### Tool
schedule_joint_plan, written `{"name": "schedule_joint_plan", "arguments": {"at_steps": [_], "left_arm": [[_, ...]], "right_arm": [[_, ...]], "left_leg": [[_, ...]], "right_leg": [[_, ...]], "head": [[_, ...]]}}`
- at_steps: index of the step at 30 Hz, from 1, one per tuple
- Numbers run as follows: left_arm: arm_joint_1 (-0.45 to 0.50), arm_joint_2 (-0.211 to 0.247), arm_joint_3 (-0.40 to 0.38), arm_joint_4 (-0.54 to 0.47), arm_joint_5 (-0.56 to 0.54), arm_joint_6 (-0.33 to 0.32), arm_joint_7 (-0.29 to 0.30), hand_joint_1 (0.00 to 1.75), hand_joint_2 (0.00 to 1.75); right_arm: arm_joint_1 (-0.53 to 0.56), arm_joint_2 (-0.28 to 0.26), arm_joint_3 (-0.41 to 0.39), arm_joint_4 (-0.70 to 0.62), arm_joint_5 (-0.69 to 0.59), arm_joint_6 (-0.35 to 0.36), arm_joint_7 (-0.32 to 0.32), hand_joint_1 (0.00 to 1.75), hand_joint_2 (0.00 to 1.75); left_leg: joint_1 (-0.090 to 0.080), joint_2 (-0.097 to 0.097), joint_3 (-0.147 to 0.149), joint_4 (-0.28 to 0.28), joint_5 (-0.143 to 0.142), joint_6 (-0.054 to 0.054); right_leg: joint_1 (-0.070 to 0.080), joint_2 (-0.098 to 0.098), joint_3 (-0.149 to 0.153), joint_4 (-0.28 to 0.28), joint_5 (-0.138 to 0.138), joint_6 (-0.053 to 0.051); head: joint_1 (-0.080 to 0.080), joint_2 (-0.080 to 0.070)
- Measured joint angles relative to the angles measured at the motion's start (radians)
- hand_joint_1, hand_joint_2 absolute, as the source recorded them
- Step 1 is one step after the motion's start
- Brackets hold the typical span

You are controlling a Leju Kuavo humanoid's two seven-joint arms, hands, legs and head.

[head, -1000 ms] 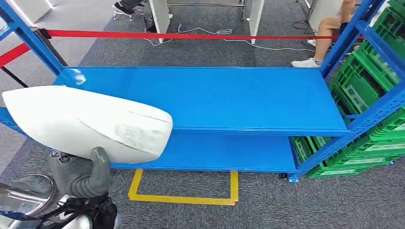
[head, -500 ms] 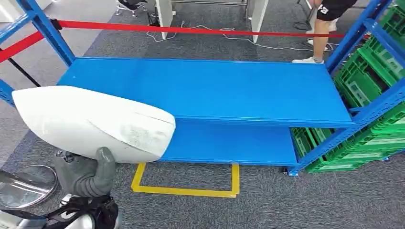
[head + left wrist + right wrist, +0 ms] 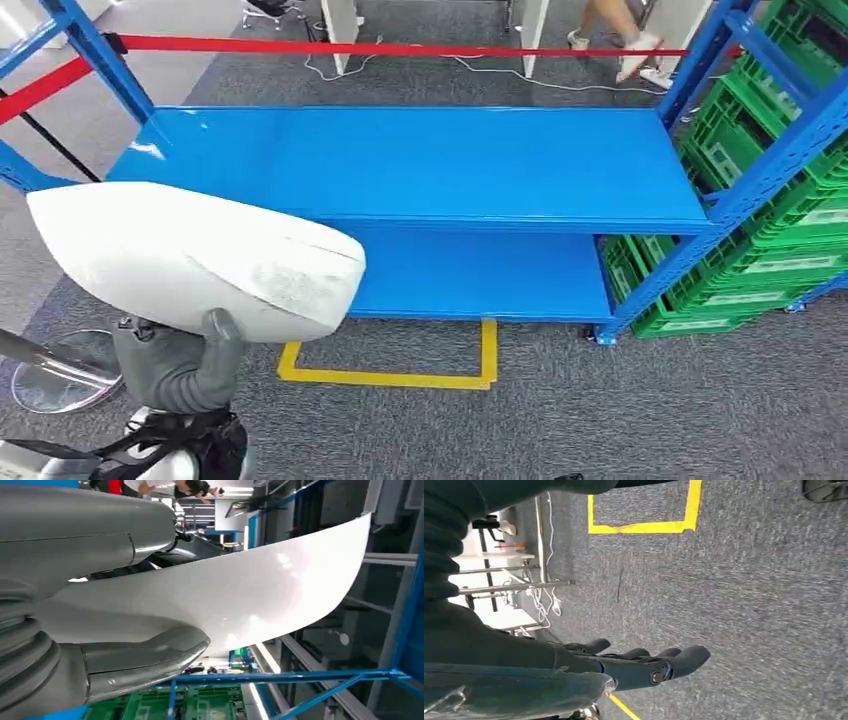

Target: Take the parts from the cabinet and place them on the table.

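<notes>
Left hand: my left hand (image 3: 178,362) is down at the lower left of the head view, thumb up against the underside of the part, gripping it from below. In the left wrist view the same hand (image 3: 90,630) has the thick grey thumb on one face of the panel and the rest of the hand on the other face, so it's properly clamped.
White part: the big white curved shell (image 3: 195,258) sits on top of my left hand, long and lying roughly level, blunt end pointing right. It's out in front of the rack, overlapping the front left corner of the upper shelf in the picture, and not resting on either shelf. Up close (image 3: 240,595) it looks smooth and glossy.
Rack: blue metal shelving (image 3: 420,165) straight ahead, upper shelf and a lower one below it, blue posts at the corners.
Floor mark: yellow tape rectangle (image 3: 400,378) on the grey carpet right in front of the rack.
Right of the rack: stacked green crates (image 3: 770,190) sit just past the right posts.
Back: red barrier tape (image 3: 400,46) runs behind the rack, and a person's legs are walking past at the top right.
Right hand: my right hand (image 3: 644,665) hangs over the carpet, fingers stretched out fairly straight, nothing in it.
</notes>
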Motion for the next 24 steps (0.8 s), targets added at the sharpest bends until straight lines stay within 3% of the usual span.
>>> {"name": "schedule_joint_plan", "arguments": {"at_steps": [1, 4, 5, 6, 8, 9, 10, 11, 12, 13, 14, 15, 16, 19, 20, 21, 23, 24], "left_arm": [[-0.001, -0.002, 0.000, 0.000, 0.000, 0.000, 0.000, 1.75, 1.75], [0.002, 0.000, 0.000, 0.001, 0.000, 0.000, 0.000, 1.75, 1.75], [0.000, 0.000, 0.000, 0.002, 0.000, 0.000, 0.000, 1.75, 1.75], [0.001, -0.001, 0.000, 0.003, 0.001, 0.000, 0.000, 1.75, 1.75], [0.001, -0.001, 0.000, 0.003, 0.006, 0.000, 0.000, 1.75, 1.75], [0.001, 0.000, 0.000, 0.004, 0.006, -0.001, 0.000, 1.75, 1.75], [0.001, 0.000, 0.000, 0.006, 0.008, -0.001, 0.000, 1.75, 1.75], [0.001, 0.000, 0.000, 0.008, 0.010, -0.003, 0.000, 1.75, 1.75], [0.001, 0.000, 0.000, 0.009, 0.013, -0.005, 0.000, 1.75, 1.75], [0.001, 0.000, 0.000, 0.010, 0.018, -0.007, 0.000, 1.75, 1.75], [0.001, 0.000, 0.001, 0.011, 0.018, -0.008, 0.000, 1.75, 1.75], [0.001, -0.001, 0.001, 0.011, 0.018, -0.009, 0.000, 1.75, 1.75], [0.000, -0.002, 0.001, 0.011, 0.018, -0.010, 0.000, 1.75, 1.75], [0.000, -0.004, 0.000, 0.011, 0.018, -0.016, 0.000, 1.75, 1.75], [0.001, -0.003, 0.000, 0.011, 0.018, -0.016, 0.000, 1.75, 1.75], [0.001, -0.003, 0.000, 0.011, 0.019, -0.016, 0.000, 1.75, 1.75], [0.001, -0.003, 0.000, 0.011, 0.019, -0.018, 0.000, 1.75, 1.75], [0.001, -0.003, 0.000, 0.012, 0.020, -0.018, 0.000, 1.75, 1.75]], "right_arm": [[0.000, 0.000, 0.000, 0.000, 0.000, 0.000, -0.001, 0.00, 1.75], [0.003, 0.000, 0.000, 0.000, 0.001, -0.001, -0.003, 0.00, 1.75], [0.006, 0.000, -0.001, 0.000, 0.001, -0.002, -0.003, 0.00, 1.75], [0.007, 0.000, -0.001, 0.000, 0.001, -0.002, -0.003, 0.00, 1.75], [0.009, 0.000, -0.001, 0.000, 0.000, -0.001, -0.003, 0.00, 1.75], [0.009, 0.000, -0.001, 0.000, 0.001, -0.001, -0.003, 0.00, 1.75], [0.008, 0.000, -0.001, 0.000, 0.002, -0.001, -0.004, 0.00, 1.75], [0.007, 0.000, -0.001, 0.000, 0.002, -0.001, -0.005, 0.00, 1.75], [0.007, 0.000, -0.001, 0.000, 0.001, -0.002, -0.006, 0.00, 1.75], [0.007, 0.000, -0.001, 0.000, 0.001, -0.002, -0.006, 0.00, 1.75], [0.005, 0.000, -0.002, 0.000, 0.001, -0.002, -0.006, 0.00, 1.75], [0.001, 0.000, -0.002, 0.000, 0.001, -0.003, -0.006, 0.00, 1.75], [-0.002, 0.000, -0.002, 0.000, 0.001, -0.003, -0.006, 0.00, 1.75], [-0.001, 0.001, -0.002, 0.000, 0.001, -0.005, -0.007, 0.00, 1.75], [0.002, 0.002, -0.002, 0.000, 0.000, -0.005, -0.006, 0.00, 1.75], [0.000, 0.002, -0.002, 0.000, -0.001, -0.007, -0.006, 0.00, 1.75], [-0.002, 0.002, -0.002, 0.000, 0.001, -0.008, -0.006, 0.00, 1.75], [-0.001, 0.002, -0.002, 0.000, 0.002, -0.009, -0.006, 0.00, 1.75]], "left_leg": [[-0.002, -0.002, 0.025, -0.059, -0.021, 0.012], [-0.005, -0.003, -0.001, -0.060, -0.009, 0.033], [-0.001, 0.001, -0.009, -0.061, 0.001, 0.044], [-0.001, 0.001, -0.019, -0.061, 0.012, 0.050], [-0.003, 0.002, -0.044, -0.060, 0.033, 0.057], [-0.004, 0.002, -0.056, -0.060, 0.043, 0.057], [-0.005, 0.003, -0.069, -0.059, 0.054, 0.058], [-0.006, 0.003, -0.083, -0.058, 0.064, 0.057], [-0.006, 0.003, -0.096, -0.057, 0.074, 0.056], [-0.006, 0.002, -0.110, -0.055, 0.084, 0.053], [-0.006, 0.001, -0.120, -0.054, 0.093, 0.049], [-0.008, 0.001, -0.126, -0.052, 0.101, 0.043], [-0.011, 0.001, -0.131, -0.048, 0.108, 0.037], [-0.007, 0.003, -0.134, -0.052, 0.132, 0.021], [-0.006, 0.001, -0.140, -0.049, 0.126, 0.014], [-0.006, 0.001, -0.153, -0.030, 0.082, 0.007], [-0.003, 0.001, -0.191, 0.098, -0.043, 0.000], [-0.003, 0.001, -0.209, 0.177, -0.088, -0.003]], "right_leg": [[0.001, 0.000, -0.005, 0.002, 0.009, 0.005], [-0.001, 0.000, -0.019, -0.004, 0.039, 0.019], [-0.005, 0.000, -0.028, 0.000, 0.032, 0.023], [-0.005, -0.001, -0.041, 0.026, -0.020, 0.028], [-0.005, -0.001, -0.079, 0.177, -0.148, 0.034], [-0.005, 0.000, -0.094, 0.251, -0.183, 0.036], [-0.005, 0.000, -0.098, 0.300, -0.189, 0.037], [-0.005, 0.000, -0.083, 0.310, -0.166, 0.036], [-0.004, 0.000, -0.052, 0.284, -0.129, 0.033], [-0.004, 0.000, 0.003, 0.218, -0.088, 0.029], [-0.004, 0.000, 0.070, 0.127, -0.073, 0.025], [-0.003, 0.000, 0.137, 0.032, -0.106, 0.022], [0.000, 0.002, 0.179, -0.040, -0.123, 0.022], [0.006, 0.003, 0.149, -0.025, -0.112, 0.008], [-0.002, -0.003, 0.139, -0.030, -0.099, -0.007], [-0.001, -0.004, 0.133, -0.029, -0.088, -0.014], [-0.001, -0.004, 0.105, -0.028, -0.064, -0.023], [-0.001, -0.005, 0.089, -0.027, -0.052, -0.023]], "head": [[0.002, 0.000], [0.001, 0.000], [0.001, 0.000], [0.005, 0.000], [0.008, 0.000], [0.008, 0.000], [0.009, 0.000], [0.008, 0.000], [0.009, 0.000], [0.008, 0.000], [0.008, 0.000], [0.008, 0.000], [0.007, 0.000], [0.007, 0.000], [0.009, 0.000], [0.006, 0.000], [0.001, 0.000], [0.000, 0.000]]}}
